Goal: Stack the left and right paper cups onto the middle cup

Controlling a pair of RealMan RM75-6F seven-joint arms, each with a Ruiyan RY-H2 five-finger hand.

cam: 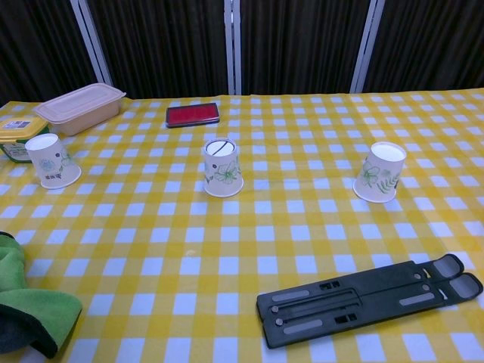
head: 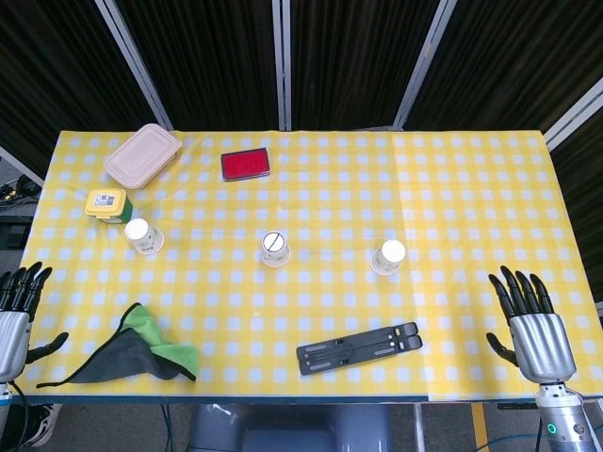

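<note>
**Nothing lifted yet, both hands waiting**

Three upturned cups in a row mid-frame: left cup (head: 144, 235), middle cup (head: 275, 249), right cup (head: 388, 256). Left hand (head: 17, 311) and right hand (head: 533, 325) sit spread and empty at the bottom corners. Best approach: grip an outer cup's sidewall gently, lift clear, lower squarely over centre.

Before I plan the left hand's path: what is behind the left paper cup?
Just behind the left paper cup sits a small yellow-lidded green container, with a pink lidded box farther back. The cup hides part of the container's near side.
</note>
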